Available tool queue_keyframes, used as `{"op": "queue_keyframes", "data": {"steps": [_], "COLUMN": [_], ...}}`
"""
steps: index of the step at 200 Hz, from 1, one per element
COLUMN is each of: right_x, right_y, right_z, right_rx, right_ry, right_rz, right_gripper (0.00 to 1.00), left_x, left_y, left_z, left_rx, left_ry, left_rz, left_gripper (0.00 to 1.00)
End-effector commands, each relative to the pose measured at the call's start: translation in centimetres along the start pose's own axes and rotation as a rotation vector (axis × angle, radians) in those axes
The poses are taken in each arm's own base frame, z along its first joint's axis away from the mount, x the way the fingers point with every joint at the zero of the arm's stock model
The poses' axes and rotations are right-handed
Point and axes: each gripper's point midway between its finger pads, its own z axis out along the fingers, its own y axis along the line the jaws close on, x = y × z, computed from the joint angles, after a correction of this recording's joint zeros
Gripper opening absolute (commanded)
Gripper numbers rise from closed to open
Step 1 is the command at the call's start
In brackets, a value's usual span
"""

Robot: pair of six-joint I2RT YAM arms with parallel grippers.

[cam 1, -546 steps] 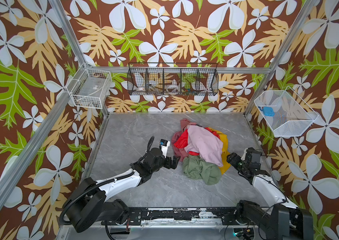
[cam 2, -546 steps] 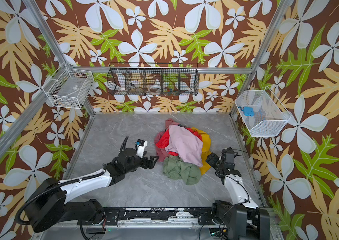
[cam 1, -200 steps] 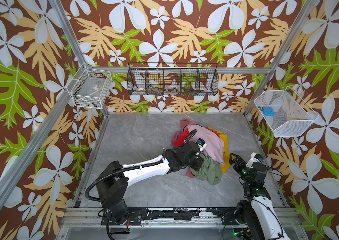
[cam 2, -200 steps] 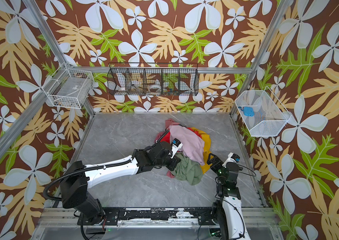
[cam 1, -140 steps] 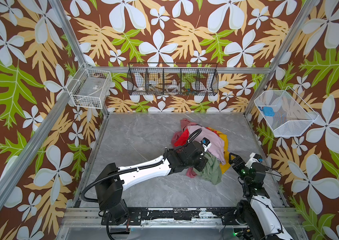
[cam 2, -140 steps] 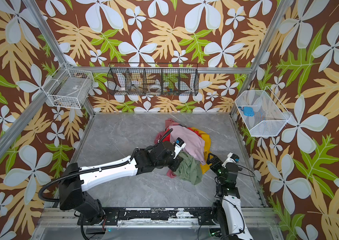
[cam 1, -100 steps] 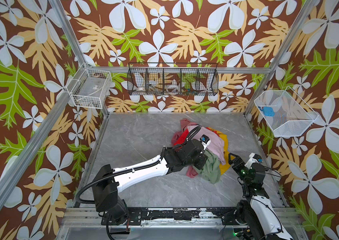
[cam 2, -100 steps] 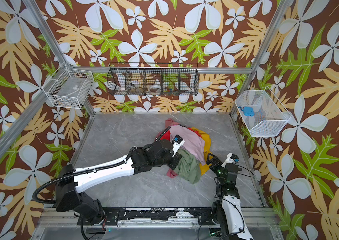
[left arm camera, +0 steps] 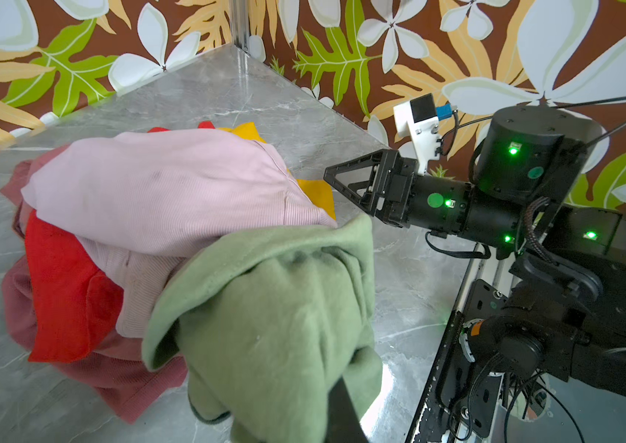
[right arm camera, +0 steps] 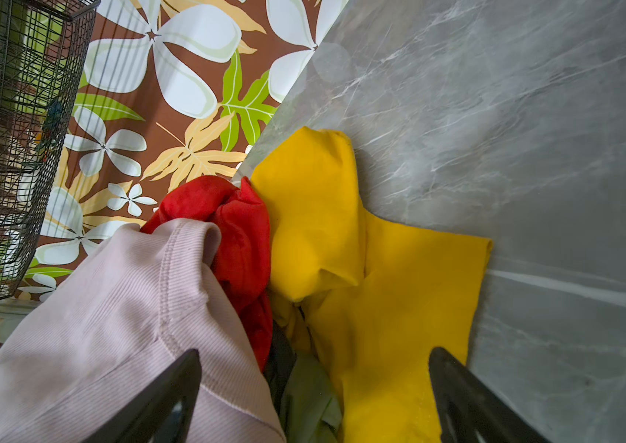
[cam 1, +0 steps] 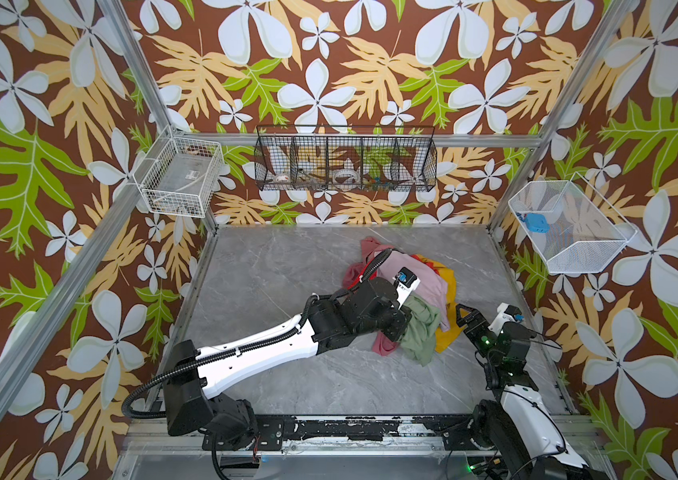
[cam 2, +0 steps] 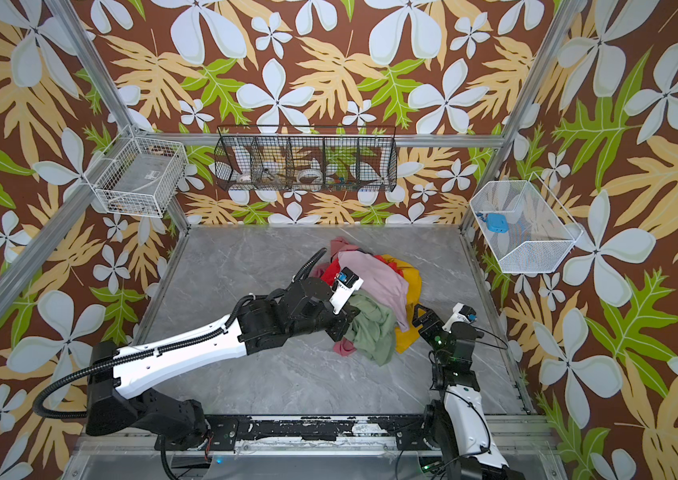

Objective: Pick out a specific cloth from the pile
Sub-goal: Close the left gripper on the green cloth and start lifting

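Nearest, a black rail (cam 1: 329, 430) is seen along the front edge, and both arms are mounted on it. The right gripper (cam 1: 465, 318) is held low over the grey table (cam 1: 279, 266), just beside the near right edge of the pile (cam 1: 408, 286). Its fingers (right arm camera: 173, 391) are spread wide in the right wrist view, and nothing is gripped between them. The left gripper (cam 2: 340, 328) is reached across the middle to the pile's near side. Its jaws are closed tight on a gathered fold of the cloth (cam 2: 372, 332). In the left wrist view the green fabric is draped over one dark finger (left arm camera: 342, 418) and bunched up against the heap. Whether its hanging hem touches the table cannot be told. The cloth is thus found at the front of the pile, pressed against the pink cloth (cam 1: 426, 276) behind it. It is flanked by the rose cloth (cam 1: 383, 347) on the left and the yellow cloth (cam 1: 447, 286) on the right. A red cloth (left arm camera: 66, 291) is tucked under the pink one. Farther back, bare table is left up to the wall. A white basket (cam 1: 179, 178) is hung at the left, a black basket (cam 1: 345, 158) on the back wall, and a mesh basket (cam 1: 578, 245) at the right, with a blue thing (cam 1: 534, 222) lying in it.
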Motion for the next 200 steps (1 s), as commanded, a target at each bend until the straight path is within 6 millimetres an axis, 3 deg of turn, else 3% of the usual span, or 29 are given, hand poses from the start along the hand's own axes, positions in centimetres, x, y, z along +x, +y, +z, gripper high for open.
{"op": "queue_keyframes", "data": {"steps": [1,64,110,200], "right_x": [-0.6,-0.5,0.6,0.9], "right_y": [0.5,0.1,-0.2,0.1], "right_z": [0.0,0.2,0.9,1.9], "right_rx": [-0.019,0.006,0.039,0.041], "right_ry": [-0.021,-0.020,0.042,0.075], "right_rz": [-0.021,-0.015,-0.046,-0.046], "right_gripper": [0.92,0.93,0.92,0.86], "left_x": [-1.7,-3.9,-5.3,-8.0], "left_y": [-0.4,-0.9,-1.2,-2.8], "left_z": [-1.0,-3.7,-5.0,-6.2], "left_rx": [0.014,0.034,0.039,0.036], "left_ry": [-0.057,-0.132,-0.172,-0.226], "left_rz": [0.026,0.059,0.069,0.148], "left_gripper": [0.00,0.00,0.00,0.00]}}
